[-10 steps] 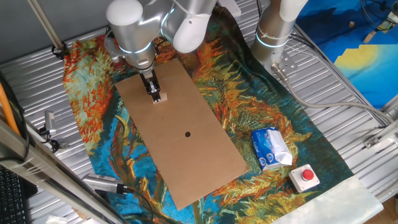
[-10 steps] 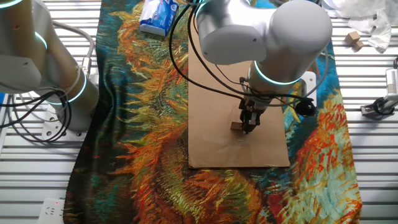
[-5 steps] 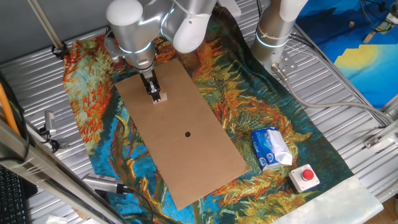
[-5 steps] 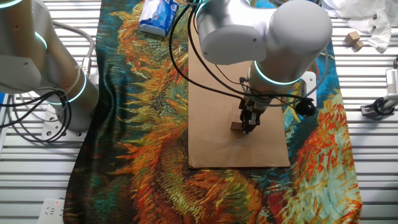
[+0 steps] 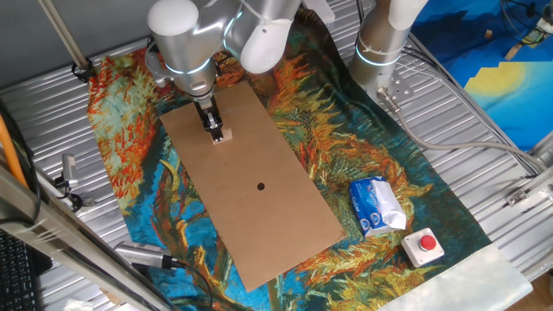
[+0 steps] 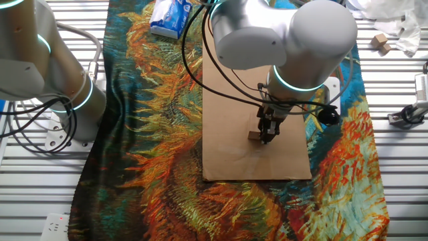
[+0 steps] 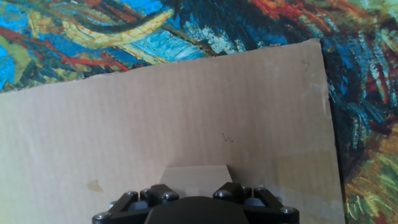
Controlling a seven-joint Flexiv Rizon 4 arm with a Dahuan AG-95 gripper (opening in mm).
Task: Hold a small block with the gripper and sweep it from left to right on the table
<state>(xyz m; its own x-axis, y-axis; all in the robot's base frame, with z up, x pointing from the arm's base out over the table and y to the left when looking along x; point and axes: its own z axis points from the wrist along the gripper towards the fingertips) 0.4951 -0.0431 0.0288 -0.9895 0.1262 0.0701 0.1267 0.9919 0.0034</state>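
Note:
The small block (image 5: 219,136) is a tiny pale tan cube resting on the brown board (image 5: 259,207) near its far left end. My gripper (image 5: 212,128) points straight down onto it, jaws closed against the block's sides. In the other fixed view the block (image 6: 254,136) sticks out just left of the gripper (image 6: 266,136). In the hand view the block (image 7: 196,174) sits between the black finger bases of the gripper (image 7: 196,194), with bare board (image 7: 186,106) ahead of it. The fingertips themselves are hidden.
The board's small dark hole (image 5: 260,186) is at its middle. The board lies on orange-blue cloth (image 5: 130,130). A blue-white packet (image 5: 376,206) and a red button (image 5: 425,244) lie at the right. A second arm's base (image 5: 380,43) stands behind.

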